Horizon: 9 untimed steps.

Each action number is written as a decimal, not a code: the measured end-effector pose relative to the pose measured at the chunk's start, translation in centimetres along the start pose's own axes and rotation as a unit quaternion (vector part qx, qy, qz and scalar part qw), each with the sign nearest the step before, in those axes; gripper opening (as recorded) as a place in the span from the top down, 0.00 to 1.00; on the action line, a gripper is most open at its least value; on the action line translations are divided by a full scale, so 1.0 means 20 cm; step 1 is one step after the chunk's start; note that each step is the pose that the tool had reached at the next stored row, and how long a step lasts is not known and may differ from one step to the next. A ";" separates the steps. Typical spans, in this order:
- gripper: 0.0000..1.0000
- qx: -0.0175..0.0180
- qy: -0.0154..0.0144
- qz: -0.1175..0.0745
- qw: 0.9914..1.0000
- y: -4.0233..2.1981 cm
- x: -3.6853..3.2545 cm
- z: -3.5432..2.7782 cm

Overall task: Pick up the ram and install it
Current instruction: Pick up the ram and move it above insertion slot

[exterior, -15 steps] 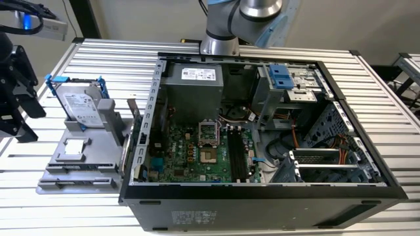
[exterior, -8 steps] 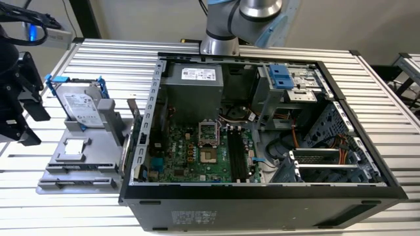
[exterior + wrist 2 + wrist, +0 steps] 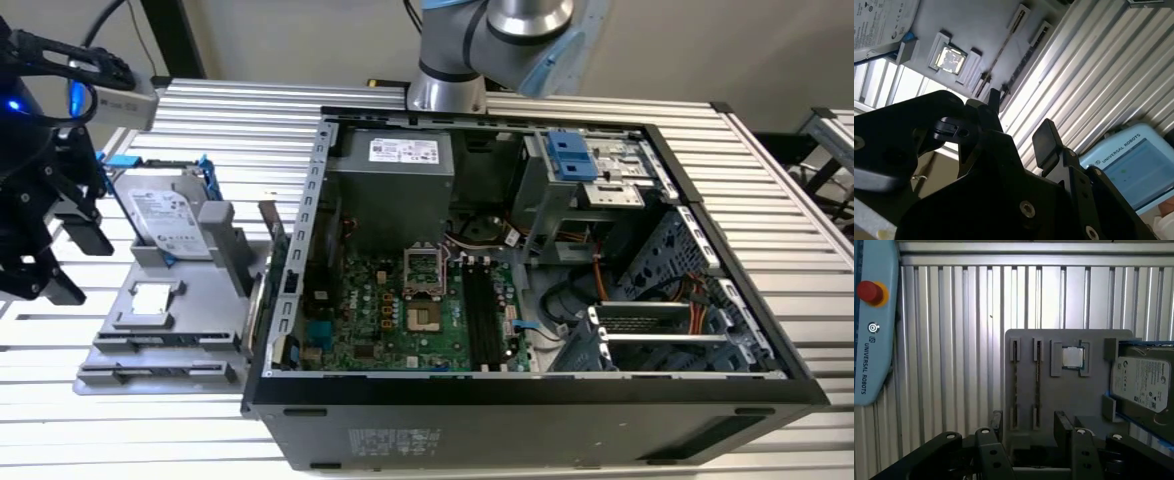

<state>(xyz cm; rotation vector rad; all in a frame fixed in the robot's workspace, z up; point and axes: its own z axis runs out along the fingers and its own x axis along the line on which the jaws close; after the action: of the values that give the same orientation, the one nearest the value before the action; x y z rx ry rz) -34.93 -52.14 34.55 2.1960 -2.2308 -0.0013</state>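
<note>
Grey plastic tray (image 3: 1069, 400) on the ribbed metal bench (image 3: 954, 365) is holding the ram (image 3: 1037, 375), a thin, long circuit-board stick standing on edge, while the black gripper (image 3: 1029, 419) is hovering above it, wide and empty, holding still. Grasping is calling for jaws squared across that edge; its chips are hiding from view.
</note>
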 end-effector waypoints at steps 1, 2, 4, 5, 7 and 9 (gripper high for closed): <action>0.00 0.000 0.000 0.000 1.000 0.000 0.000 0.000; 0.00 0.000 0.000 0.000 1.000 0.000 0.000 0.000; 0.00 0.000 0.000 0.000 1.000 0.000 0.000 0.001; 0.00 0.000 0.000 0.000 1.000 0.000 0.000 0.001; 0.00 0.000 0.001 0.000 1.000 0.000 0.000 0.001; 0.00 0.000 0.001 0.000 1.000 0.000 0.000 0.001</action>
<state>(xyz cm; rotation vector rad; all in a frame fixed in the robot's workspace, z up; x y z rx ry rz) -34.93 -52.15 34.53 2.1939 -2.2299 0.0020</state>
